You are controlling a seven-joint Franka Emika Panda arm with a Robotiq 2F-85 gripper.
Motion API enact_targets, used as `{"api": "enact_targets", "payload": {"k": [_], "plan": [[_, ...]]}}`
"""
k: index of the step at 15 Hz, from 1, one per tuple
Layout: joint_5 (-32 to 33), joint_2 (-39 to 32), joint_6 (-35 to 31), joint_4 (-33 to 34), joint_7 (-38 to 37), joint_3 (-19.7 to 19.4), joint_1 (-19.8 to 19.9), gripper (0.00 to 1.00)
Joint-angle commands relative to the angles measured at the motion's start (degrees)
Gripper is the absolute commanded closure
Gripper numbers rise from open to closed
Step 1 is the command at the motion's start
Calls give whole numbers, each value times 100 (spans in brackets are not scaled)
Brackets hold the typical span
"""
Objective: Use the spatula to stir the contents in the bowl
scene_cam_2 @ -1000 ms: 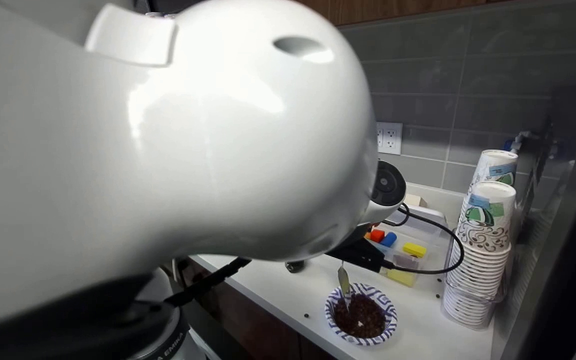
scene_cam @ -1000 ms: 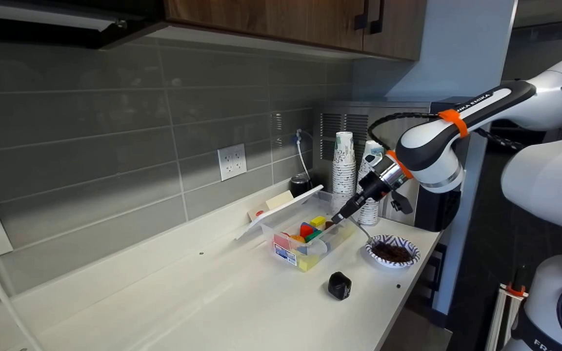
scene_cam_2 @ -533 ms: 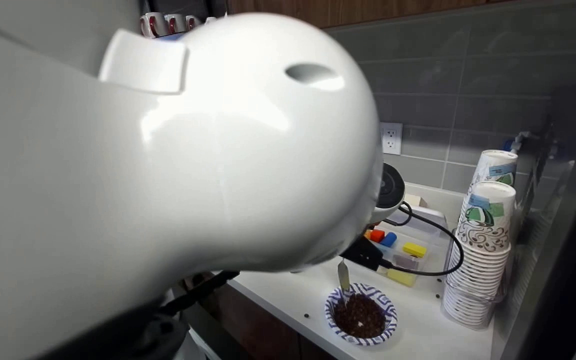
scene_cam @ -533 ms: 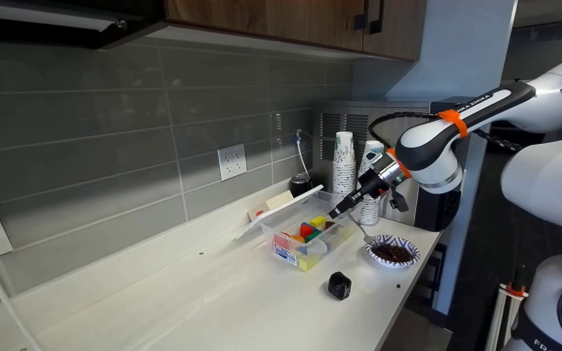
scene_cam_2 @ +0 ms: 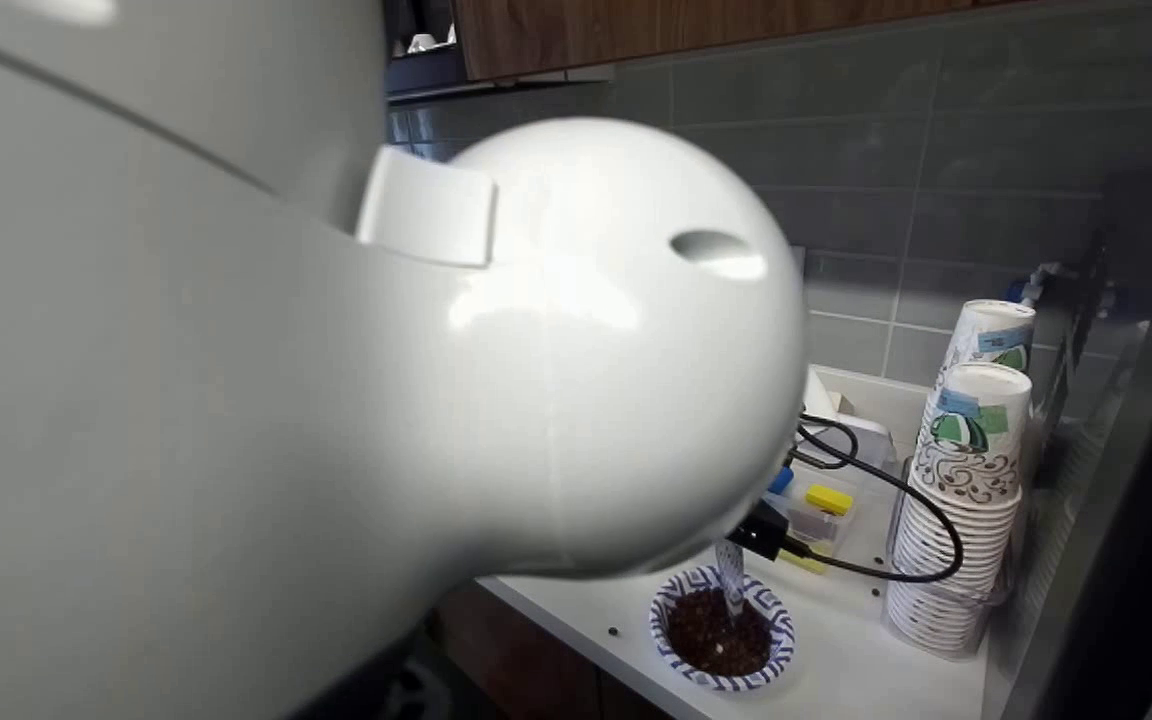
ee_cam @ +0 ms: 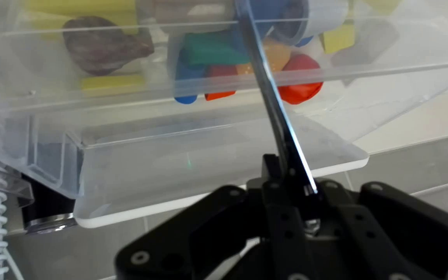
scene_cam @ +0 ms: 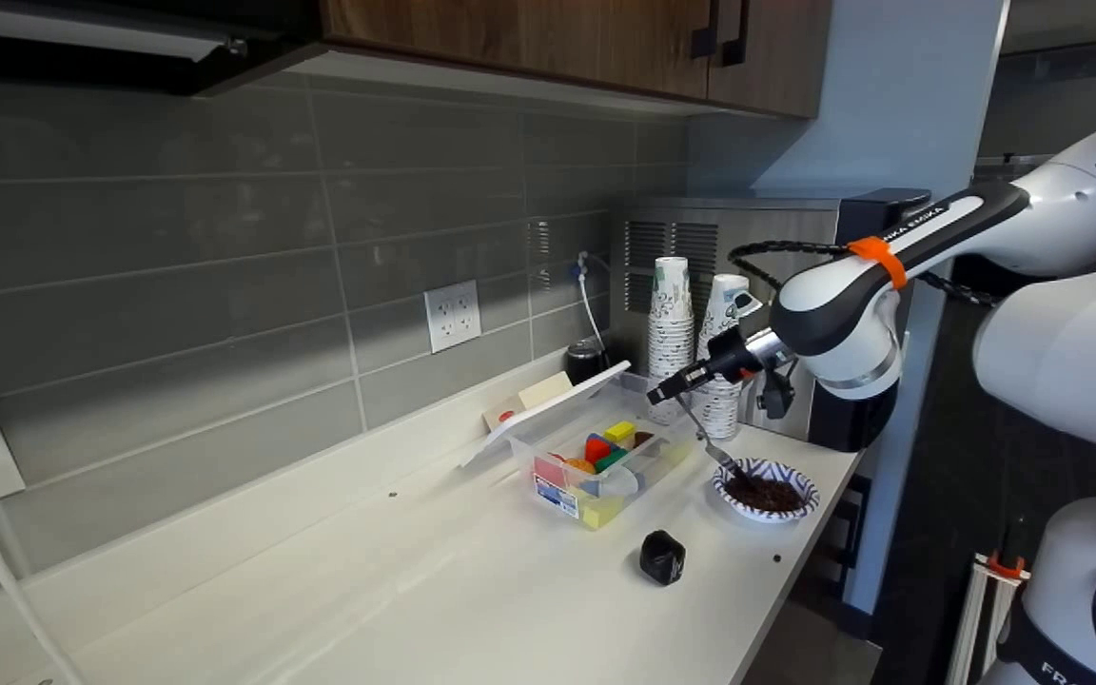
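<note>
The bowl (scene_cam: 765,518) is a small shallow bowl with a blue-and-white patterned rim, near the counter's edge; it also shows in an exterior view (scene_cam_2: 726,684). It holds dark crumbly contents (scene_cam: 771,495). My gripper (scene_cam: 659,392) is shut on the handle of a metal spatula (scene_cam: 719,457), above and to the left of the bowl. The spatula slants down, with its tip in the contents; it also shows in an exterior view (scene_cam_2: 731,580). In the wrist view the spatula (ee_cam: 266,81) runs up from between the gripper fingers (ee_cam: 292,181); its tip and the bowl are out of view there.
A clear tub (scene_cam: 557,497) of coloured pieces with its lid (scene_cam: 548,414) tilted open stands beside the bowl, below the gripper. Stacks of paper cups (scene_cam: 671,333) stand behind. A black object (scene_cam: 662,558) lies in front. A large arm link (scene_cam_2: 626,380) blocks much of an exterior view.
My gripper has risen a little. The spatula first lifted toward the bowl's rim, then swung across, and its tip is now in the contents at a different spot.
</note>
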State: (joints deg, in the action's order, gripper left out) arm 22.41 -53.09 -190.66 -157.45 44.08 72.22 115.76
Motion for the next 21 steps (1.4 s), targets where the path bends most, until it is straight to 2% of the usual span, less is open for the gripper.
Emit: {"api": "enact_targets", "payload": {"k": [1, 5, 10, 18, 21], "plan": [[397, 246, -588, 59, -261, -307, -314, 99], [472, 626, -423, 42, -420, -447, -444, 99], [432, 1046, -84, 35, -828, -342, -453, 99], [371, 829, 299, 6, -1696, -84, -370, 99], [403, 737, 86, 1, -1938, 43, -373, 99]]}}
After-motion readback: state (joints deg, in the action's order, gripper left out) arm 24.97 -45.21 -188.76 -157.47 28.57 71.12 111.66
